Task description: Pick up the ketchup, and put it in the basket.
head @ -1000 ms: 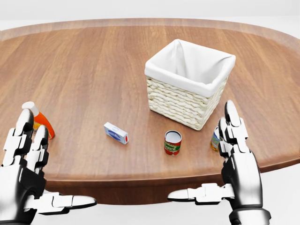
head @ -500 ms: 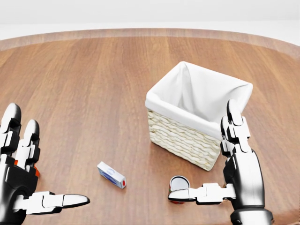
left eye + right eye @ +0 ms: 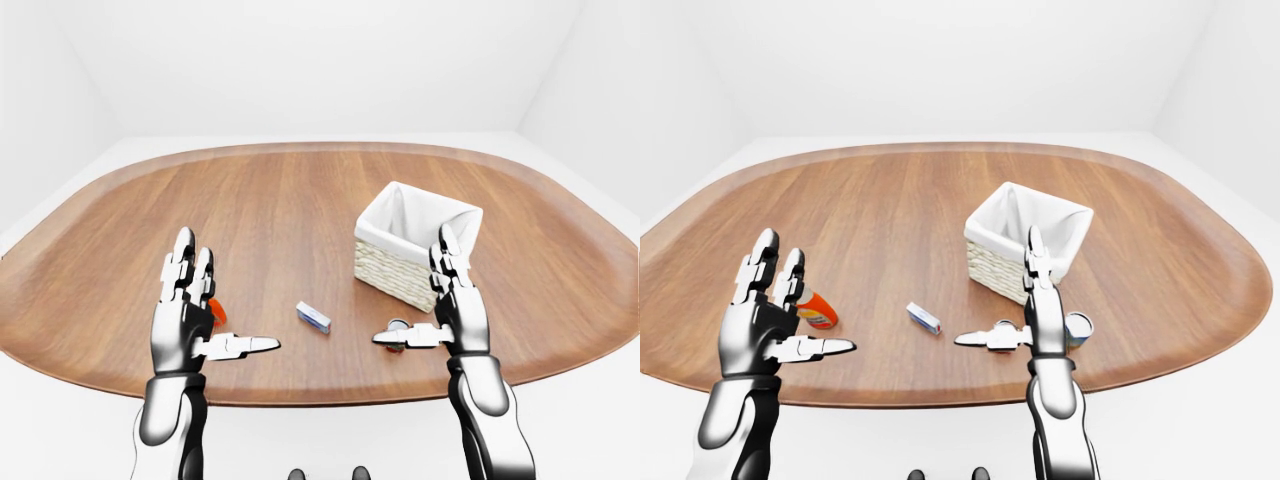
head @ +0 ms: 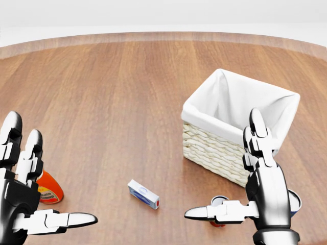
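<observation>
The ketchup (image 4: 51,190), an orange-red bottle with a label, stands low on the left of the head view, its upper part hidden behind my left fingers. My left hand (image 4: 49,172) is open with its fingers spread, just left of the bottle and not closed on it. The wicker basket (image 4: 212,125) with its white liner stands at the right, nothing showing inside it. In front of the basket's near corner my right hand (image 4: 224,167) is open and holds nothing.
A small white and blue box (image 4: 143,194) lies between the hands on the oval wooden table (image 4: 102,92). A red can (image 4: 219,201) sits behind my right thumb. A second can (image 3: 1078,325) stands just right of that hand. White floor surrounds the table.
The camera has moved: the whole picture shifted right, with the basket and box along with it. The ketchup now shows beside my left hand. Both hands keep their open pose.
</observation>
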Controlling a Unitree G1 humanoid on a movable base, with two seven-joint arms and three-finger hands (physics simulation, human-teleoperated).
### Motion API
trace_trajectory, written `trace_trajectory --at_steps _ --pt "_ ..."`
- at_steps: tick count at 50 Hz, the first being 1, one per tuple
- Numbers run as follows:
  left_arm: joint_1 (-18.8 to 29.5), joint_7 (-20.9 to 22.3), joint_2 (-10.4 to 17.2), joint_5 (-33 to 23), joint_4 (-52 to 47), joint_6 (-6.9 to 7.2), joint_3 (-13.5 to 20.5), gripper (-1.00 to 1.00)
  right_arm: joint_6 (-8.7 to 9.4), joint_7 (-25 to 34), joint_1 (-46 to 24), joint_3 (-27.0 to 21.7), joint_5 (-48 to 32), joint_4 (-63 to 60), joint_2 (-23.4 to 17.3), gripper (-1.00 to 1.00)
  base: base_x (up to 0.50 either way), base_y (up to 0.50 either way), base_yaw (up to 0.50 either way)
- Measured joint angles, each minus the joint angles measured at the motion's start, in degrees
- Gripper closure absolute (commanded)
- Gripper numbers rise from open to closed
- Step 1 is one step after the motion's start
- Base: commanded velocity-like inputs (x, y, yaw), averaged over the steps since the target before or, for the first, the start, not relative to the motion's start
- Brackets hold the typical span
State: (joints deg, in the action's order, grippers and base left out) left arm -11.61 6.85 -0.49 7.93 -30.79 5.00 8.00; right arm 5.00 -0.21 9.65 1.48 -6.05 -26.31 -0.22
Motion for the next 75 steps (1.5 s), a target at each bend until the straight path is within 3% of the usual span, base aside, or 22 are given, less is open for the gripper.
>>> trace_trajectory --at_steps 16,29,52,75 --pt "-0.1 0.2 0.0 -0.3 0.1 0.00 -0.1 -1.00 0.00 -0.1 0.2 0.4 -0.9 0.1 0.1 -1.00 0.00 0.49 0.00" --pt "0.5 -0.3 0.3 -0.6 0.9 0.00 -0.2 -1.00 0.00 -1.8 -1.1 -0.1 -0.8 1.5 0.5 -1.00 0.00 0.00 0.00" --pt "0.6 -0.6 0.2 -0.9 0.9 0.00 -0.1 -1.00 0.00 -1.1 -0.9 0.1 1.0 0.0 0.4 -1.00 0.50 0.00 0.00" --pt "-0.1 -0.3 0.2 -1.8 0.4 0.00 -0.4 -1.00 0.00 -1.7 -1.6 -0.7 1.5 2.6 0.3 -1.00 0.00 0.00 0.00"
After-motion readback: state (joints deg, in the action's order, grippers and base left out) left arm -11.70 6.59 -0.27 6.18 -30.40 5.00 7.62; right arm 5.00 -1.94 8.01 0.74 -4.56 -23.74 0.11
